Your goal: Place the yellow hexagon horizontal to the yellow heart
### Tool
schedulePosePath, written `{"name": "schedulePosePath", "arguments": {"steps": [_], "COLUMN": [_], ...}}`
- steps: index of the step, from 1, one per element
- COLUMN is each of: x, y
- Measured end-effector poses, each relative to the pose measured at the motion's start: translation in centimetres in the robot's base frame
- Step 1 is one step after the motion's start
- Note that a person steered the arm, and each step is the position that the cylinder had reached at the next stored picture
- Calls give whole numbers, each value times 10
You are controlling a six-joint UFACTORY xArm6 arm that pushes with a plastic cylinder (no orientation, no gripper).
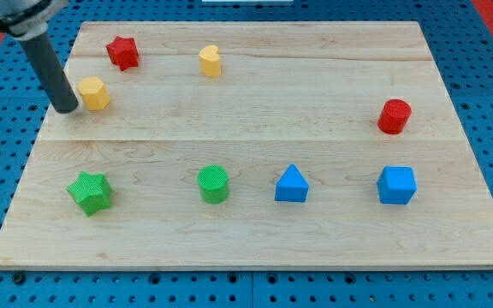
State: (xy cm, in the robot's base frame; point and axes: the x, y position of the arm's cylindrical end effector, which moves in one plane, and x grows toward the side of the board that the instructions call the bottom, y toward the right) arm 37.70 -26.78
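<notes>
No jaws are fitted; my tip [67, 109] is seen just left of the yellow hexagon [94, 93], far-left on the wooden desk [255, 231], with the yellow heart [210, 62] right.

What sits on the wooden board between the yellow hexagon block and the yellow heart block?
Nothing: in the camera view only bare wood separates the yellow hexagon block from the yellow heart block. The red star block lies above that line.

yellow hexagon [94, 93] upper left, yellow heart [210, 62] – right, higher
</notes>
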Motion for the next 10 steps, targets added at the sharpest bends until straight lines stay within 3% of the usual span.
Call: {"name": "schedulePosePath", "arguments": {"steps": [2,7,10], "x": [-14,-1,-55], "y": [82,133,148]}}
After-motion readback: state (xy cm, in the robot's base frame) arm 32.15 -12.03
